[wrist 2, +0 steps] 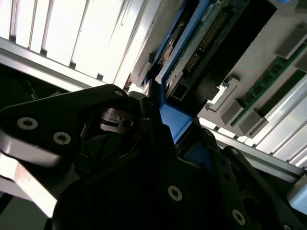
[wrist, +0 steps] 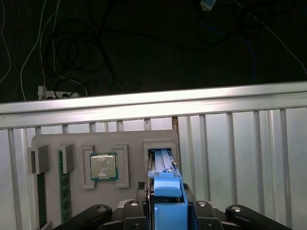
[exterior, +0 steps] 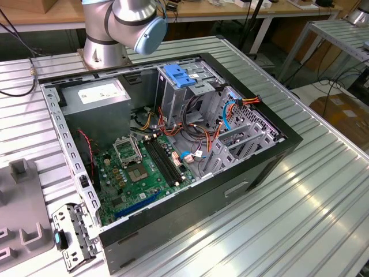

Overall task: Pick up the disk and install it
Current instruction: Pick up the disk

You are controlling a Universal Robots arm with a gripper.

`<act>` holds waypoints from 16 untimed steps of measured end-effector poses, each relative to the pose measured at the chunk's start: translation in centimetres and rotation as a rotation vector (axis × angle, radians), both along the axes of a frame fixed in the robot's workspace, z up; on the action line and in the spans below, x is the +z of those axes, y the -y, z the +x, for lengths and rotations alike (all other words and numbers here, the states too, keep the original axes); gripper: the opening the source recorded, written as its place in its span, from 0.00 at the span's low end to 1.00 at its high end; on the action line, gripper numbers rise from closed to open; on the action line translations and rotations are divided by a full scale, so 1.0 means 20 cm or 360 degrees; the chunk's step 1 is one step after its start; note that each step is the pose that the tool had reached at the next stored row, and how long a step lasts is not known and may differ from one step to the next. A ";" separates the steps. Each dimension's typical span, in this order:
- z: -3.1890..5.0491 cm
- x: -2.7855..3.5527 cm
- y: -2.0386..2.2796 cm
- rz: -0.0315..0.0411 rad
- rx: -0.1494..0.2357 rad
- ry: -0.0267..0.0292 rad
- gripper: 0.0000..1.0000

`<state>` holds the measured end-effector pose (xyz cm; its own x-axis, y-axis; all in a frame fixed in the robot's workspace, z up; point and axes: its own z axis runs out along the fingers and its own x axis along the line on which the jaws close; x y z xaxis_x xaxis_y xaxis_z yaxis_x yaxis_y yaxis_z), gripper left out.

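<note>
Black gripper (wrist: 168, 216) jaws sit clamped on both sides of the disk (wrist: 167, 191), which stands on edge in its blue carrier with its far end at a slot of the grey parts tray (wrist: 53, 141). A processor chip (wrist: 104, 166) and a memory stick (wrist: 62, 187) rest in neighbouring recesses. In the exterior view, the open computer case (exterior: 259, 167) lies on the slatted table (exterior: 311, 202).

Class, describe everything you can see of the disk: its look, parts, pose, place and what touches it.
The disk is a flat drive clipped in a bright blue plastic frame. In the first wrist view it stands on edge in a slot of the grey tray, and the gripper is shut on its blue end. In the second wrist view one face shows a green circuit board beside a dark body, edged by the blue rim.
</note>
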<state>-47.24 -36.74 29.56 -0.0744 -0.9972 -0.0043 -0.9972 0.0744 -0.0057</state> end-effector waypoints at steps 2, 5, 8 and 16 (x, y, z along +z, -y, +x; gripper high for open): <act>0.000 0.000 0.000 0.0000 0.0042 0.00001 0.37; 0.000 0.000 0.000 0.0000 0.0077 0.00002 0.37; 0.000 0.000 0.000 0.0000 0.0081 0.00001 0.37; 0.000 0.000 0.000 0.0000 0.0085 0.00001 0.37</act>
